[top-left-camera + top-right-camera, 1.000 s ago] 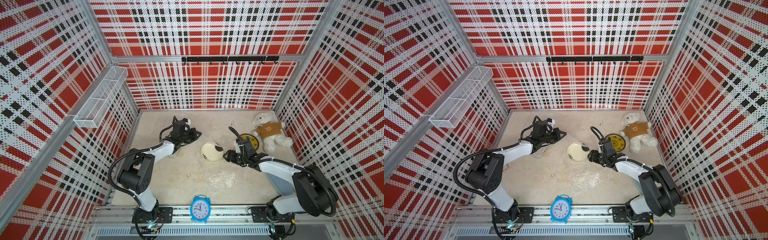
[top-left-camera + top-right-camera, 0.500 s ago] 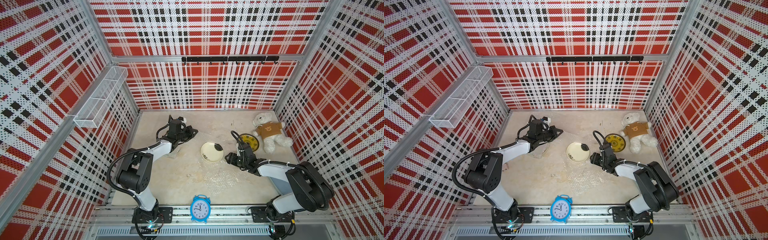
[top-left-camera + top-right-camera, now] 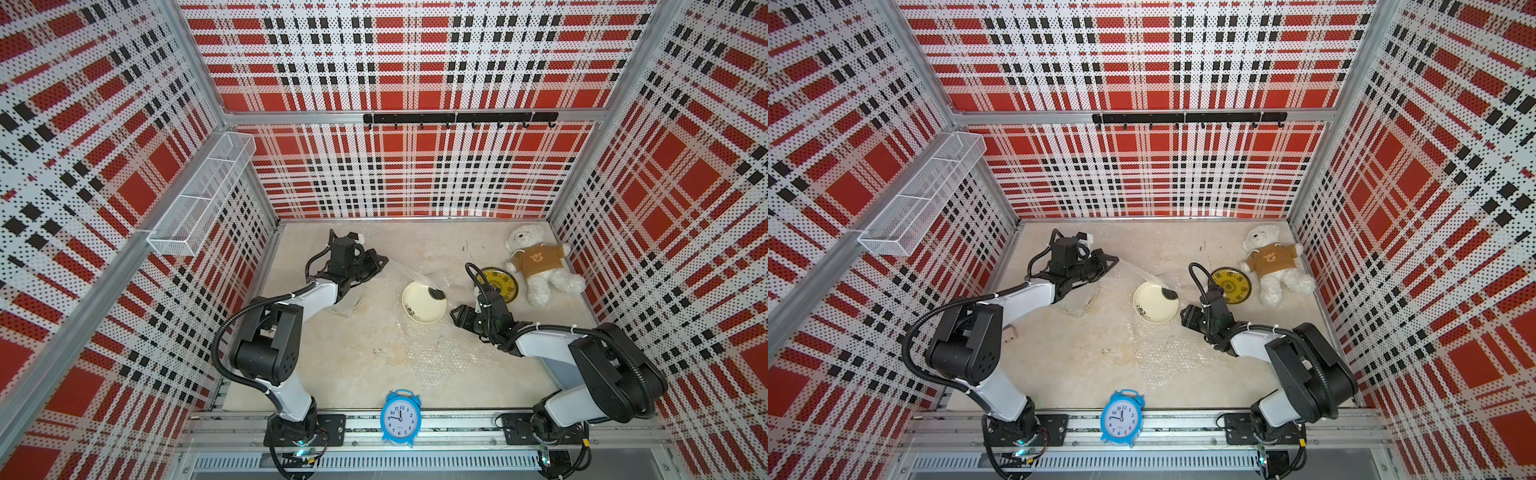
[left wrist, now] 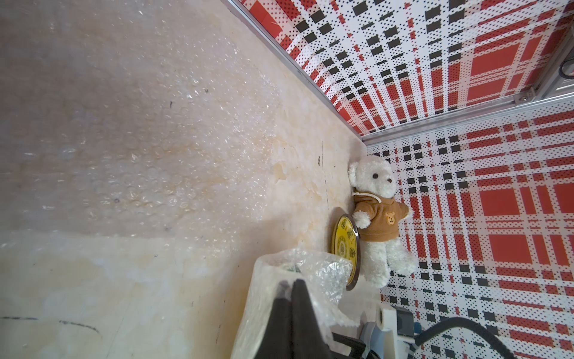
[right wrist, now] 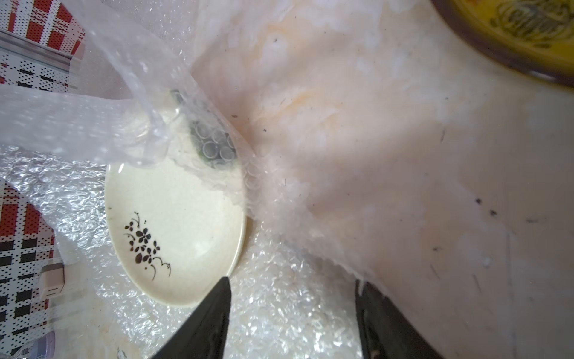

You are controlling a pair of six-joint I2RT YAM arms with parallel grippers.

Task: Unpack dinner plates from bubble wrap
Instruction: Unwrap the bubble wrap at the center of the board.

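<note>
A cream dinner plate (image 3: 424,302) (image 3: 1154,309) with small dark marks lies mid-table on bubble wrap (image 5: 279,310). A strip of the bubble wrap (image 3: 401,276) rises from the plate's far edge to my left gripper (image 3: 374,264) (image 4: 292,283), which is shut on it. In the right wrist view the cream plate (image 5: 180,227) lies half bare, its far part under the wrap. My right gripper (image 3: 455,316) (image 5: 293,283) is open just right of the plate, low over the wrap, holding nothing. A yellow plate (image 3: 498,284) (image 4: 343,245) lies bare beside it.
A white teddy bear (image 3: 536,264) lies at the back right by the yellow plate. A blue alarm clock (image 3: 400,417) stands at the front edge. A flat bubble-wrap sheet (image 3: 436,357) lies front of centre. A crumpled clear bundle (image 3: 347,301) sits under my left forearm.
My left gripper has drawn a little back and left with the wrap. My right gripper has come down slightly beside the cream plate. The plate has stayed put.
</note>
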